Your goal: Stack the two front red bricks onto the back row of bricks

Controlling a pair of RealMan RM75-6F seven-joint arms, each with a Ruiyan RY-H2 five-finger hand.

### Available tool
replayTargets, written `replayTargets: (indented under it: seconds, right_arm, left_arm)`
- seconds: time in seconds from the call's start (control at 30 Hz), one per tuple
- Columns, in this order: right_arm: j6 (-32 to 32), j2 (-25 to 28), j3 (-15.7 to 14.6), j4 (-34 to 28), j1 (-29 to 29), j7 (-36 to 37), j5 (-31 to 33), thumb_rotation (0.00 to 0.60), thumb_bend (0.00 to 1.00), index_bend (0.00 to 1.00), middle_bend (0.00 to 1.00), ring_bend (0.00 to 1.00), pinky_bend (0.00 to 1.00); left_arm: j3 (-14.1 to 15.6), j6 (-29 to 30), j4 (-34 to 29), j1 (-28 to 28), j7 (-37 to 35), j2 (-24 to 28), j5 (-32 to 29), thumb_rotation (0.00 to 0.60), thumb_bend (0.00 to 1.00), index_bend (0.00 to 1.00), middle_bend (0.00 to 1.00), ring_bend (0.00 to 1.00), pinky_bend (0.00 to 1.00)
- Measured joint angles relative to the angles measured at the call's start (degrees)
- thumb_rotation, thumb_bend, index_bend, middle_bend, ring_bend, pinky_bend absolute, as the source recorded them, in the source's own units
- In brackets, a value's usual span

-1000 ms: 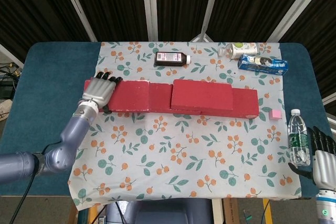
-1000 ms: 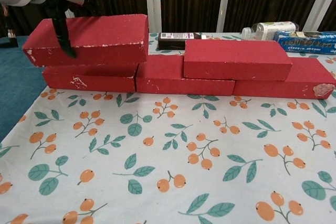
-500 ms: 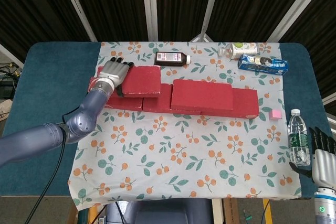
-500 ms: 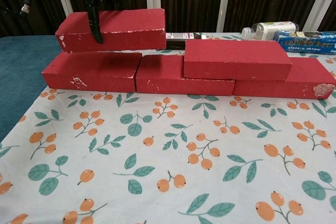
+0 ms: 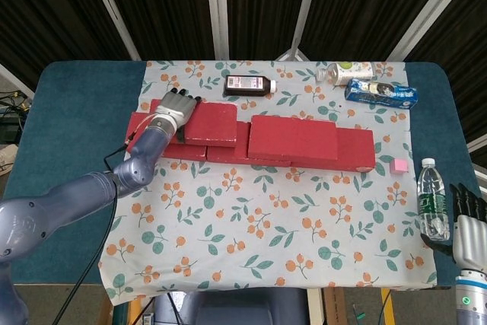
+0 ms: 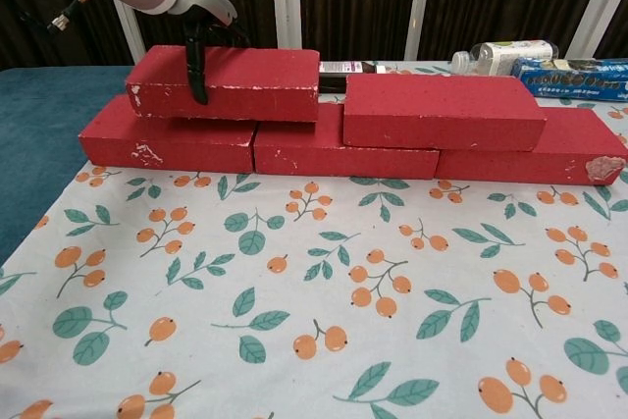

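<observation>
Three red bricks form the back row [image 6: 343, 151] across the floral cloth. One red brick [image 6: 442, 110] lies on top of the row's middle and right. My left hand [image 5: 173, 107] grips another red brick [image 6: 235, 83] at its left end, with the thumb [image 6: 197, 74] on its front face. This brick looks level and appears to sit on the left and middle row bricks, its right end close to the other top brick [image 5: 293, 136]. At the table's near right corner my right hand [image 5: 469, 222] has its fingers apart and holds nothing; the chest view does not show it.
A water bottle [image 5: 433, 199] stands just left of my right hand. A small pink cube [image 5: 398, 165] lies right of the row. Behind the bricks lie a dark bottle [image 5: 249, 85], a blue box [image 5: 380, 93] and a toppled bottle [image 5: 350, 72].
My left hand has carried the brick right and down, from above the row's left end onto the row, close to the other top brick. The right hand stayed put.
</observation>
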Motion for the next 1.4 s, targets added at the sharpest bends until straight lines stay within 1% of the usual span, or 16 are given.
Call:
replayTargets:
  seconds: [0.1, 0.53, 0.93, 1.4]
  right_arm:
    - [0.1, 0.0, 0.1, 0.1, 0.0, 0.3, -0.1, 0.6, 0.02, 0.0, 0.0, 0.0, 0.0]
    - [0.0, 0.4, 0.3, 0.4, -0.2, 1.4, -0.2, 0.6, 0.02, 0.0, 0.0, 0.0, 0.0]
    - [0.2, 0.5, 0.4, 0.4, -0.3, 1.7, -0.2, 0.6, 0.02, 0.0, 0.0, 0.0, 0.0]
    - [0.2, 0.7, 0.5, 0.4, -0.5, 2.1, -0.2, 0.6, 0.02, 0.0, 0.0, 0.0, 0.0]
  left_arm:
    - [0.5, -0.2, 0.4, -0.7, -1.6, -0.5, 0.7, 0.6, 0.02, 0.32, 0.36, 0.0, 0.02]
    - [5.1, -0.3, -0.6, -3.7, -6.3, -2.0, 1.5, 0.6, 0.02, 0.32, 0.36, 0.0, 0.02]
    - [8.2, -1.1, -0.1, -5.8, -10.0, -3.1, 1.9, 0.6, 0.02, 0.32, 0.36, 0.0, 0.02]
    - [10.6, -1.3, 0.2, -7.9, -13.2, -3.8, 2.0, 0.6, 0.02, 0.31, 0.36, 0.0, 0.02]
